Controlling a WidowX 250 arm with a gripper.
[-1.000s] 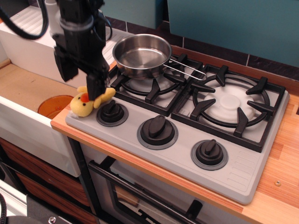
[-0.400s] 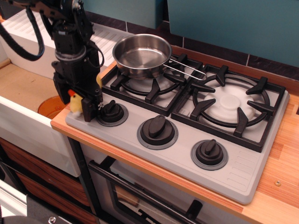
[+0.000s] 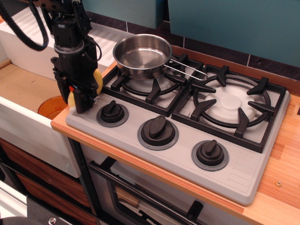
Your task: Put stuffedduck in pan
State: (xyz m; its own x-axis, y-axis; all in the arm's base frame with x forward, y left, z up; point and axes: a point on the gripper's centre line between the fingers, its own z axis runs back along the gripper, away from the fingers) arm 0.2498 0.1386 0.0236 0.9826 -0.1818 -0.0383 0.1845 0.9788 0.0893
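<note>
The stuffedduck (image 3: 97,80) is a small yellow plush, mostly hidden between my black gripper's fingers, with yellow showing on both sides. My gripper (image 3: 80,102) is shut on it and holds it at the stove's front left corner, next to the left knob (image 3: 112,113). The pan (image 3: 142,54) is a shiny round steel pan with a wire loop handle pointing right. It sits empty on the back left burner, behind and to the right of the gripper.
The grey stove top (image 3: 243,173) has two black burner grates and three black knobs along its front. A white sink basin (image 3: 28,117) with an orange dish (image 3: 52,106) in it lies left of the wooden counter edge. A teal wall stands behind.
My gripper came down over the duck at the stove's front left corner and shut on it. The pan has not moved.
</note>
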